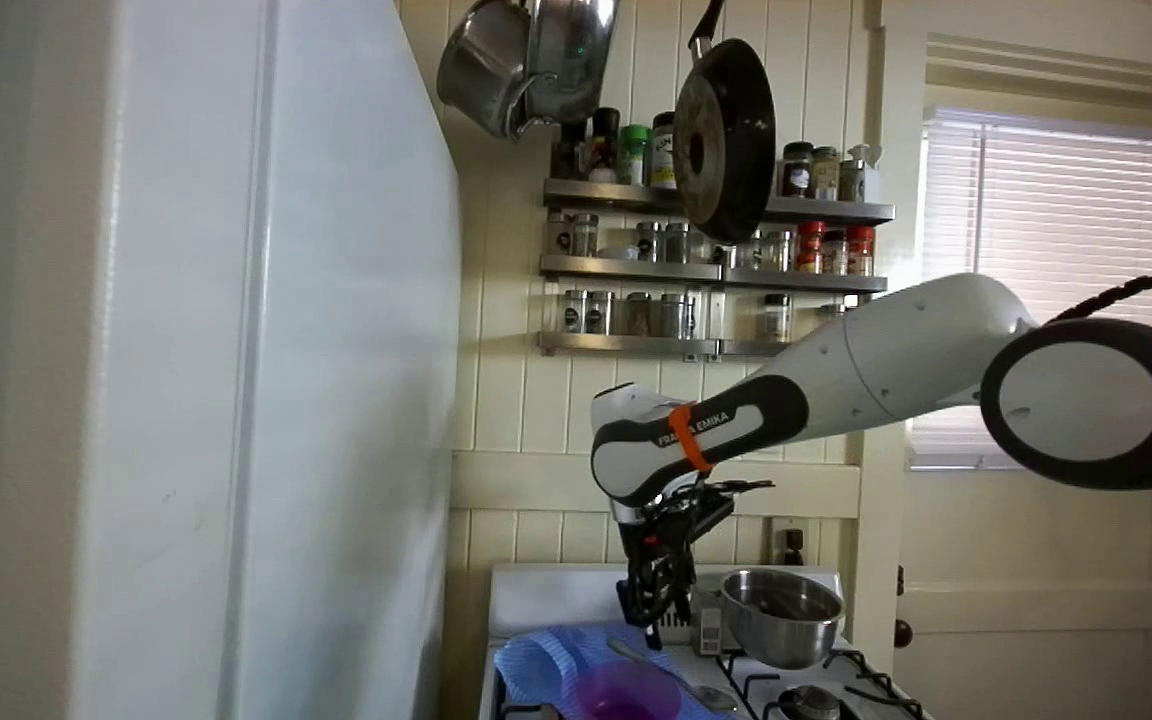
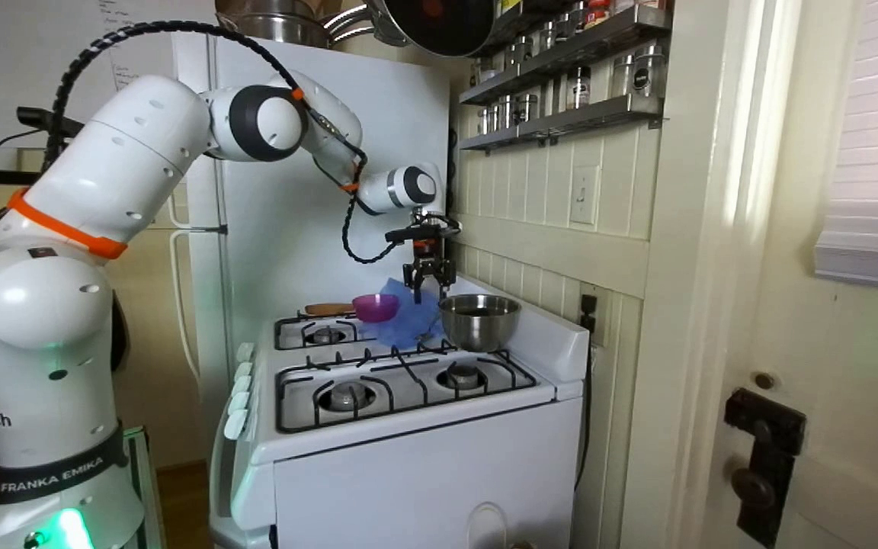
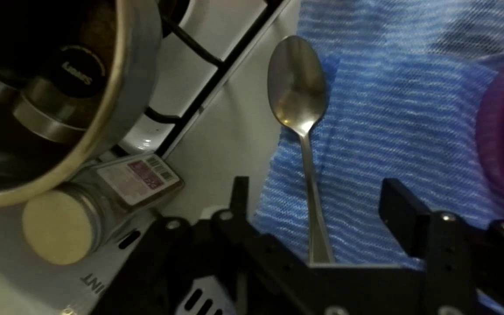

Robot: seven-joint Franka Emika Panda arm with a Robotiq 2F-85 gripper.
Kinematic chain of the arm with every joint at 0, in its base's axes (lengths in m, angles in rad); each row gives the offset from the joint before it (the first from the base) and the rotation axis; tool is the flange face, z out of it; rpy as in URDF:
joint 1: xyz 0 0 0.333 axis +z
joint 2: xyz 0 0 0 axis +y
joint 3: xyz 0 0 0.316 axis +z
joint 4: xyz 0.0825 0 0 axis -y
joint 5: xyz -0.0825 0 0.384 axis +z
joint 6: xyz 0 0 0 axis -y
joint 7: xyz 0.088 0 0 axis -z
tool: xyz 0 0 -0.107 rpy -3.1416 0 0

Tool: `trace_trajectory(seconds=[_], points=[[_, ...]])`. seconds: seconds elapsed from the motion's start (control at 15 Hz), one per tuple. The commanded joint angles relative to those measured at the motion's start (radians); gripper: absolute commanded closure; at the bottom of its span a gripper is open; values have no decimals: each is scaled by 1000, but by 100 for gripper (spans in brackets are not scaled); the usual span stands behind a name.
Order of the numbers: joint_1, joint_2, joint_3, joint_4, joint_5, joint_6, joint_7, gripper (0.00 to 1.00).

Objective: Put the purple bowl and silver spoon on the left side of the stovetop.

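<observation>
The silver spoon point(image 3: 306, 153) lies mostly on the blue striped cloth point(image 3: 396, 131), near the purple bowl point(image 2: 376, 308), on the left side of the stovetop point(image 3: 219, 144). The empty gripper point(image 3: 316, 190), spread wide, hangs above the spoon. Placement seems done; next likely calls for lifting clear.

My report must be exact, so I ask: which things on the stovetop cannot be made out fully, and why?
Silver spoon: handle end hidden behind the hand in the wrist view.
Purple bowl: cut off by the bottom edge in an exterior view and the right edge in the wrist view.
Silver pot: cut off by the left and top edges in the wrist view.
Jar's label: fine print too blurred in the wrist view.
</observation>
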State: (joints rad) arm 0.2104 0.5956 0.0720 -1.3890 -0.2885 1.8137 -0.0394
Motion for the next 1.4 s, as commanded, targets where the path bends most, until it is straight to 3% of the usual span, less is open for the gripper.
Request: trace_trajectory(seconds=[0.0, 0.33, 0.87, 0.93, 1.0, 1.33], points=[[11, -140, -28, -102, -6, 26, 148, 0], [-65, -319, -59, -284, 53, 131, 297, 0], [-203, -564, -136, -681, 146, 515, 427, 0], [-210, -574, -141, -704, 138, 565, 442, 0], [-210, -489, -135, -586, 121, 477, 395, 0], [-221, -553, -133, -666, 121, 534, 426, 0]])
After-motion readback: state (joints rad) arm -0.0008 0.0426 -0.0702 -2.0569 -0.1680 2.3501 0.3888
